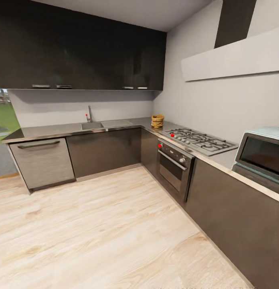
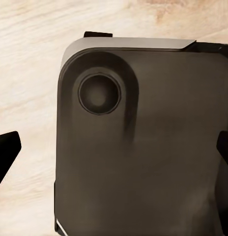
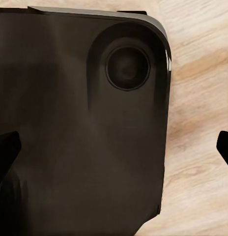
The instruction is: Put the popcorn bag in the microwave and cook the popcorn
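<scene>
In the head view the mustard-tan popcorn bag (image 1: 157, 121) stands on the grey metal countertop (image 1: 55, 130), in the far corner beside the hob. The pale mint microwave (image 1: 261, 154) sits on the counter at the right edge, its dark glass door shut. My left gripper (image 2: 114, 152) hangs open over the robot's dark base (image 2: 143, 147) and the wood floor, with only its black fingertips (image 2: 7, 150) showing. My right gripper (image 3: 114, 150) is open in the same way, its fingertips (image 3: 6, 152) wide apart and holding nothing.
A gas hob (image 1: 199, 141) and a built-in oven (image 1: 173, 165) lie between the bag and the microwave. A sink with a tap (image 1: 91, 123) and a dishwasher front (image 1: 43, 162) are along the back wall. Light plank floor (image 1: 99, 224) stretches ahead.
</scene>
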